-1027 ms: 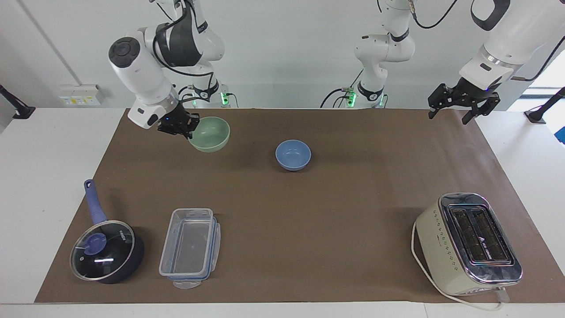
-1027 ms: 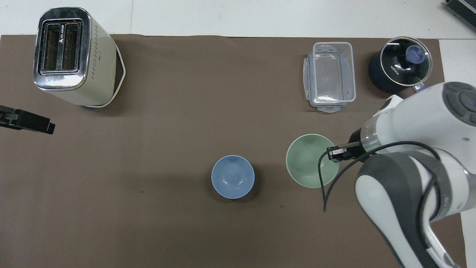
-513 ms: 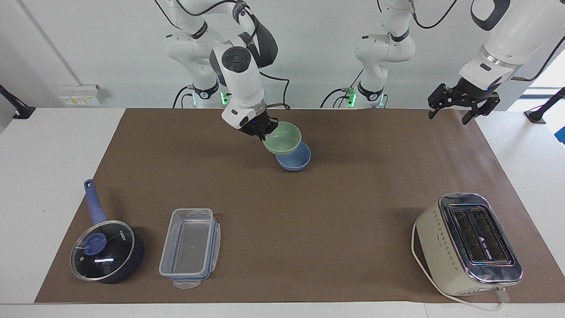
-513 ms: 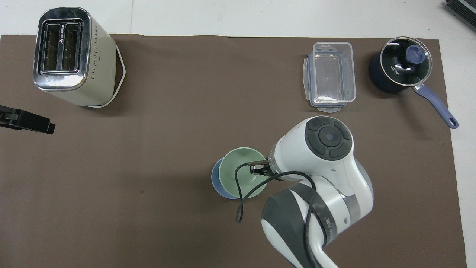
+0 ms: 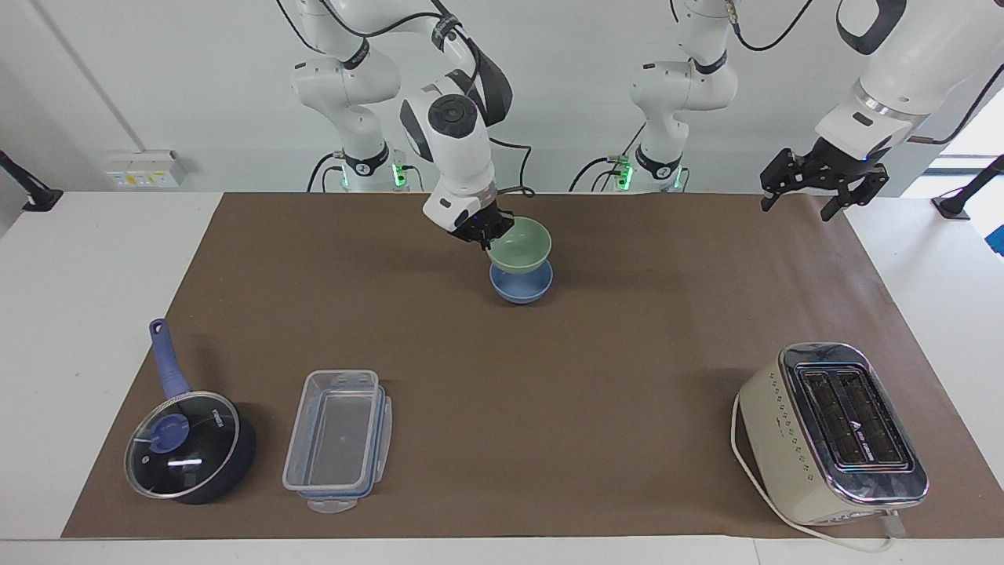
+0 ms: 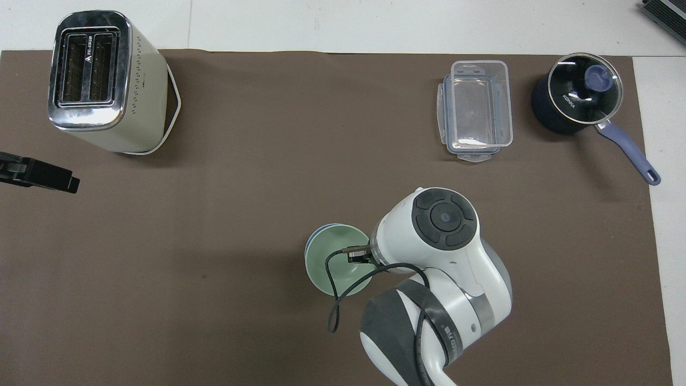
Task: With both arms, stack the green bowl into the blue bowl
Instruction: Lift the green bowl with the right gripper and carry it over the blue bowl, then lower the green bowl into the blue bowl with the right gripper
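Note:
My right gripper (image 5: 492, 234) is shut on the rim of the green bowl (image 5: 521, 247), holding it level just above the blue bowl (image 5: 521, 289), which rests on the brown mat near the middle of the table. From overhead the green bowl (image 6: 334, 264) covers almost all of the blue bowl (image 6: 320, 230), of which only a thin edge shows. The right gripper (image 6: 358, 255) grips the bowl's rim on the right arm's side. My left gripper (image 5: 819, 193) hangs open above the mat at the left arm's end; only its tip (image 6: 37, 176) shows from overhead.
A cream toaster (image 5: 833, 433) stands far from the robots at the left arm's end. A clear plastic container (image 5: 337, 441) and a dark blue lidded saucepan (image 5: 188, 443) sit far from the robots at the right arm's end.
My right gripper has carried the green bowl from the right arm's end of the mat to directly over the blue bowl and lowered it a little. The left arm has not moved.

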`<control>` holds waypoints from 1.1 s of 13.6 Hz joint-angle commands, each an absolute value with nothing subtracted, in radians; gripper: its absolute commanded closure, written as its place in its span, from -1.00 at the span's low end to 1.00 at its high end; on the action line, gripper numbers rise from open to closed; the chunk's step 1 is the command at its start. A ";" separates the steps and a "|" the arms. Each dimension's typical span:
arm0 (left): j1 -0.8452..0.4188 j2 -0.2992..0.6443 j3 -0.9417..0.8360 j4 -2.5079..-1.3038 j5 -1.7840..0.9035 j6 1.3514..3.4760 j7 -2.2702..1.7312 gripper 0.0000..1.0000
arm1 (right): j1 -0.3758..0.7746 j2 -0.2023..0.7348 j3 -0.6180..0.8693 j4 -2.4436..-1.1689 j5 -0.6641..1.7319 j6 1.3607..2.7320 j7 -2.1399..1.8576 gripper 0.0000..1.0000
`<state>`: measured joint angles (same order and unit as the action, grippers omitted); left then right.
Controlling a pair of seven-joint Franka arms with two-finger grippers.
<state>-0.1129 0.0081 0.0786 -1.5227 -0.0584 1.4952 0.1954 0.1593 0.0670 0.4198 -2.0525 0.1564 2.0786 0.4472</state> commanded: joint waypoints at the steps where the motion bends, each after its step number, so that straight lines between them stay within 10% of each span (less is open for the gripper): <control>1: -0.101 -0.006 0.071 -1.531 -0.044 1.493 0.199 -1.00 | 0.160 0.067 0.419 -2.091 0.175 2.125 0.422 1.00; 15: -0.101 -0.006 0.071 -1.531 -0.044 1.493 0.199 -1.00 | 0.176 0.149 0.417 -2.095 0.175 2.249 0.414 1.00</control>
<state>-0.1127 0.0081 0.0793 -1.5227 -0.0584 1.4952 0.1953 0.1799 0.1247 0.4197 -2.0913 0.1564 2.2055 0.4414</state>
